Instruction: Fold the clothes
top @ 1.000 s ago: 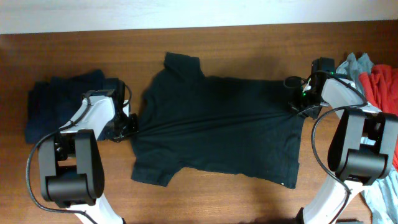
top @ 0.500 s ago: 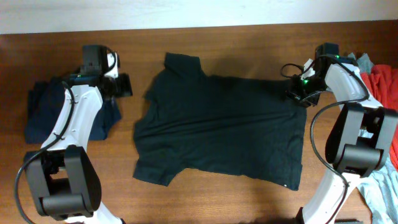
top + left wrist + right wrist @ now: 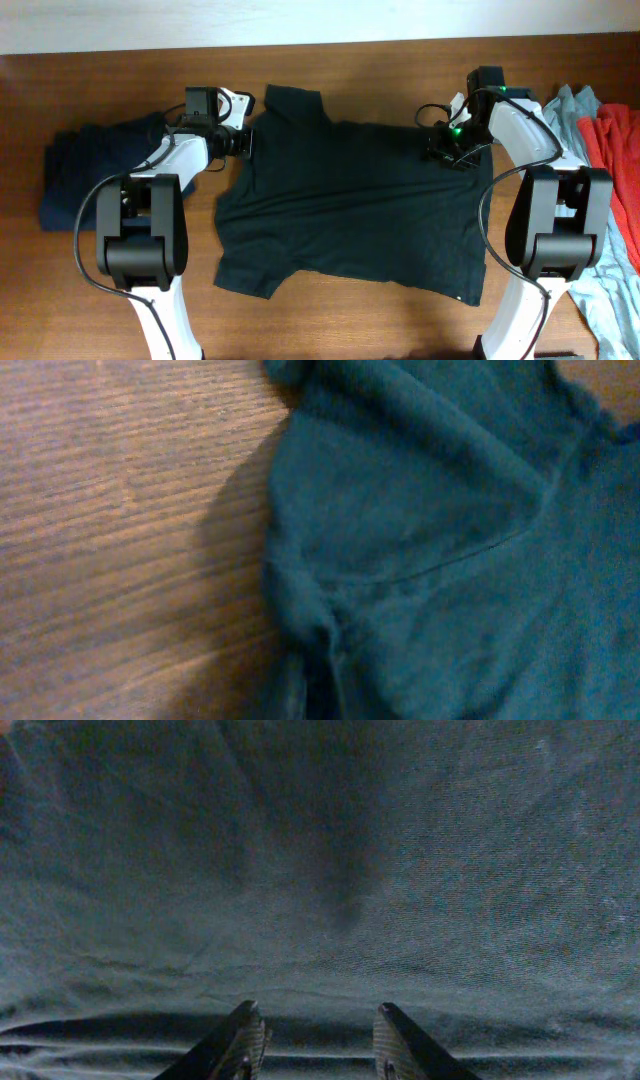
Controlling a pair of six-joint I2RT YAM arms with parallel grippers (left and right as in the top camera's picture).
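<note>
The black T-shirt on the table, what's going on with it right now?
The black T-shirt lies spread flat on the wooden table, not yet folded. Both arms reach to its far edge. The left gripper is beside the far sleeve, but its fingers are out of view. The right gripper is open just over the cloth near the far hem corner, holding nothing. A navy garment sits to the left, and a red garment and a grey-blue garment to the right.

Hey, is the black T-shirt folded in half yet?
No, the black T-shirt lies spread open on the table, with both sleeves sticking out.
</note>
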